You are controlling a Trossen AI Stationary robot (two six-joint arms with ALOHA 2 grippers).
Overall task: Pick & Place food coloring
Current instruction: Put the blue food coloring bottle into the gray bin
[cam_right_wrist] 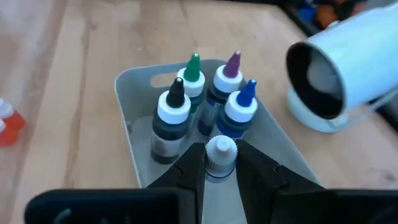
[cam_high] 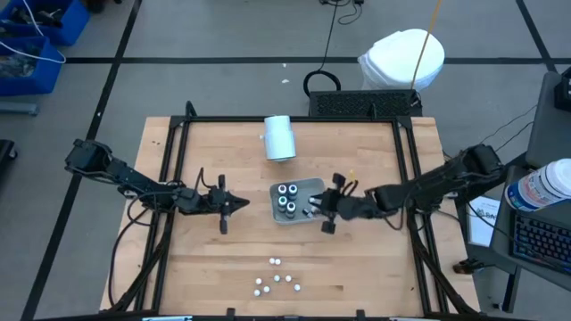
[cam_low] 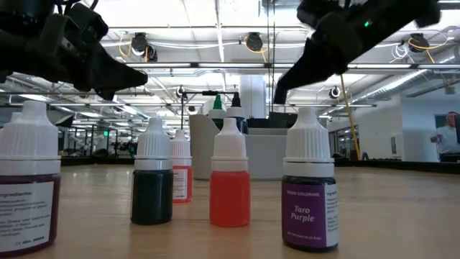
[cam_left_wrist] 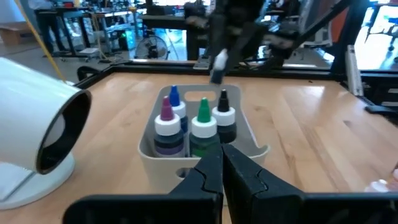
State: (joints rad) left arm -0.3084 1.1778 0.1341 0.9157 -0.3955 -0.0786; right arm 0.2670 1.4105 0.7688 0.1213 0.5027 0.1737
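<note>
At the desk's (cam_high: 223,267) left, the left gripper (cam_high: 239,205) waits, fingers pinched together and empty. Centre — the tray (cam_high: 311,185) gathers four bottles (cam_high: 286,198). Right gripper (cam_right_wrist: 221,163) holds a whitish-capped bottle (cam_right_wrist: 221,155) above it, presumably to add it.

From above, the loose bottles (cam_high: 277,278) near the table's front edge are only whitish dots, their colours too small to tell. In the low view the leftmost bottle (cam_low: 27,180) is cut off by the picture's edge. The right gripper (cam_right_wrist: 220,163) hides the body of its white-capped bottle (cam_right_wrist: 221,151).
</note>
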